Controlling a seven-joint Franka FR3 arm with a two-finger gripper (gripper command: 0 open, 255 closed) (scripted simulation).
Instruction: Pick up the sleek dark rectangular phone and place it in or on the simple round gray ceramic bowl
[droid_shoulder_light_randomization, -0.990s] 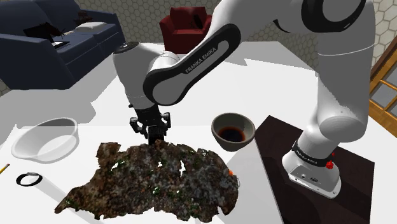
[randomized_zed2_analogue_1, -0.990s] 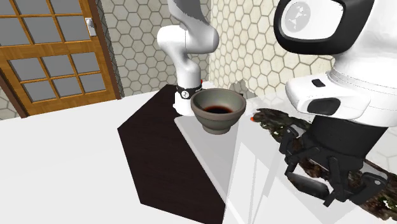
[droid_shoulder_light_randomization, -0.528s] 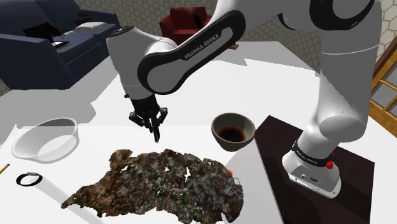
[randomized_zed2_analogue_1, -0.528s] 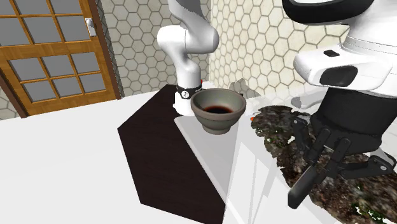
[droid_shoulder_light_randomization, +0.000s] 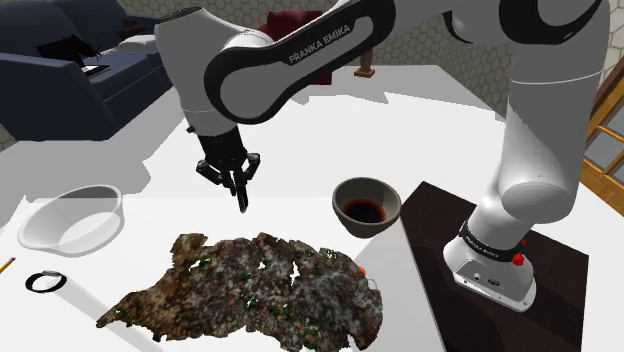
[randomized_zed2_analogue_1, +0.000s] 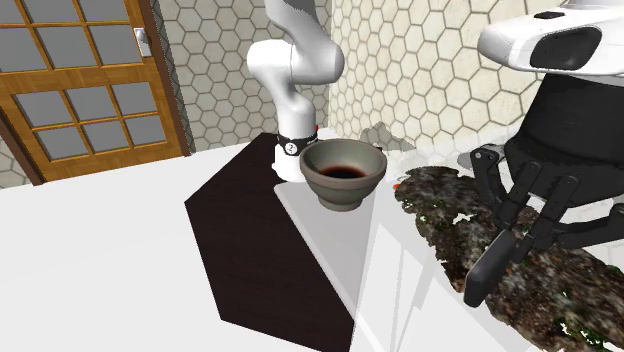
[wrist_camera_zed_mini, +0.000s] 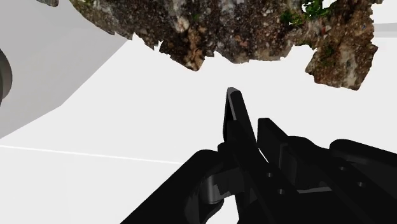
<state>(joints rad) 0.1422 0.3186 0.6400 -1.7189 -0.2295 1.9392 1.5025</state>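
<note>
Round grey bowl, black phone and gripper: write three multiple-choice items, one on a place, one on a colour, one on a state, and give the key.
1. Where is the round grey bowl? A on the white table beside the dark box stand; B on the floor; C in the air.
2. The bowl's inside is: A yellow; B dark reddish-brown; C blue.
3. The black two-finger gripper is: A open; B shut on nothing; C shut on the slim black rectangular phone.
Key: 1 A, it sits at the stand's edge; 2 B, its hollow shows dark; 3 C, the phone hangs clasped between the fingers.
</note>
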